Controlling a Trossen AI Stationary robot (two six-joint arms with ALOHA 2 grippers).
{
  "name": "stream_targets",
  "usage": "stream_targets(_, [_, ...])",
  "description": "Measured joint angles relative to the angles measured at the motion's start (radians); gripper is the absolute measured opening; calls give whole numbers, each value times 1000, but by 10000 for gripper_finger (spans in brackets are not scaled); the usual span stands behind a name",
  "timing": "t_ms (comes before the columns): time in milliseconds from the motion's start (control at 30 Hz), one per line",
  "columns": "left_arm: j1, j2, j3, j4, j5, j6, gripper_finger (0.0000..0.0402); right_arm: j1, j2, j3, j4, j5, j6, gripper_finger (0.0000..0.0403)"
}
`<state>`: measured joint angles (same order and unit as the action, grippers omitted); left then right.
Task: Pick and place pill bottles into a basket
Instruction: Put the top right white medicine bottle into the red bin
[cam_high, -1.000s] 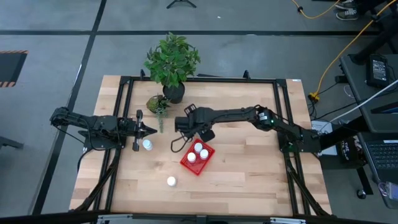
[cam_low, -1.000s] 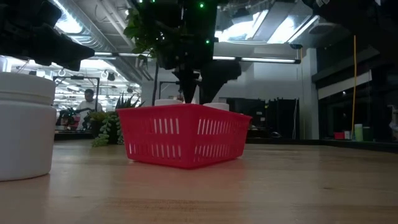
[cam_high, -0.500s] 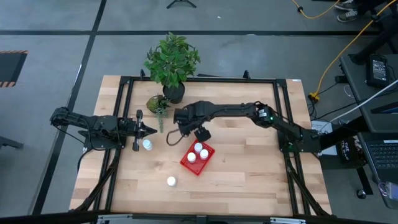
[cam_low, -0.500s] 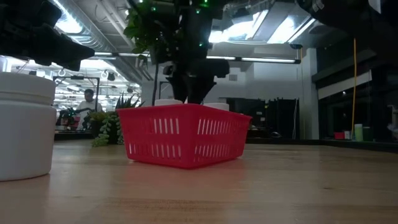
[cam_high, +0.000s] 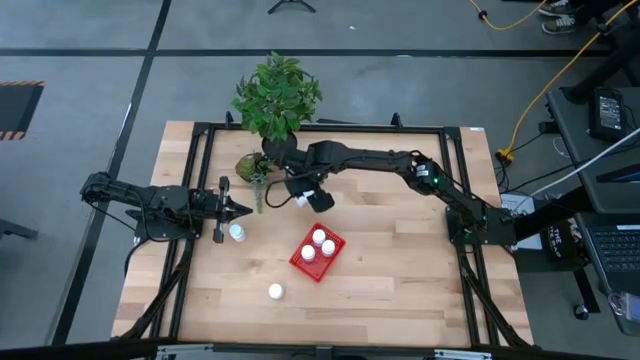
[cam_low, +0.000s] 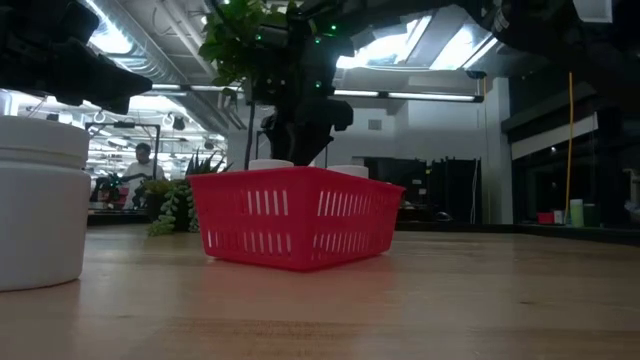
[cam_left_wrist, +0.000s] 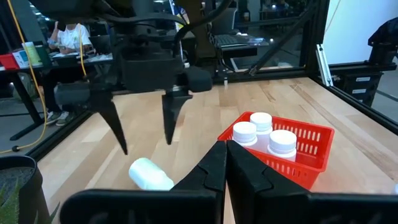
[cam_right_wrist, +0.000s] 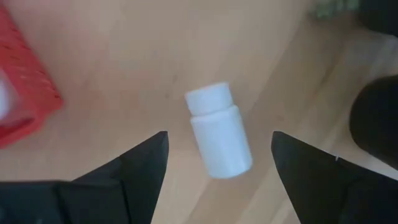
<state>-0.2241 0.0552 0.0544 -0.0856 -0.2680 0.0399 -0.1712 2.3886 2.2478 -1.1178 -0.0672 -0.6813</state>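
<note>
a: where's the right hand (cam_high: 306, 189)?

b: up at about eleven o'clock from the small bright red latticed plastic basket (cam_high: 318, 254), fingers spread wide over a small white capped pill bottle lying on its side (cam_right_wrist: 219, 130) on the wooden bench (cam_high: 400, 290). nothing is held; bare wood shows between each finger and the bottle.

a: and the left hand (cam_high: 245, 210)?

b: pinched narrow, fingers together, empty, at nine o'clock from the basket. another upright white pill bottle (cam_high: 237, 232) stands just beside it at its six o'clock side.

a: what's in the basket?

b: three white pill bottles (cam_high: 318, 244), upright, caps above the rim. the basket sits skewed to the bench edges.

a: open room?

b: plenty of bare wood from three to six o'clock of the basket, out to the black frame rails (cam_high: 459, 200). one more white bottle (cam_high: 275, 291) stands alone at seven o'clock, well apart from the basket, nearer the front edge. at twelve o'clock a leafy green plant in a dark pot (cam_high: 277, 100) crowds the far edge, with a small green succulent (cam_high: 254, 166) beside it.
</note>
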Motion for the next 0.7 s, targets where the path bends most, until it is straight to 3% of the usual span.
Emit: stream_targets(700, [0,0,1,0,0,0,6,-49,71,0,32,-22,-1,287])
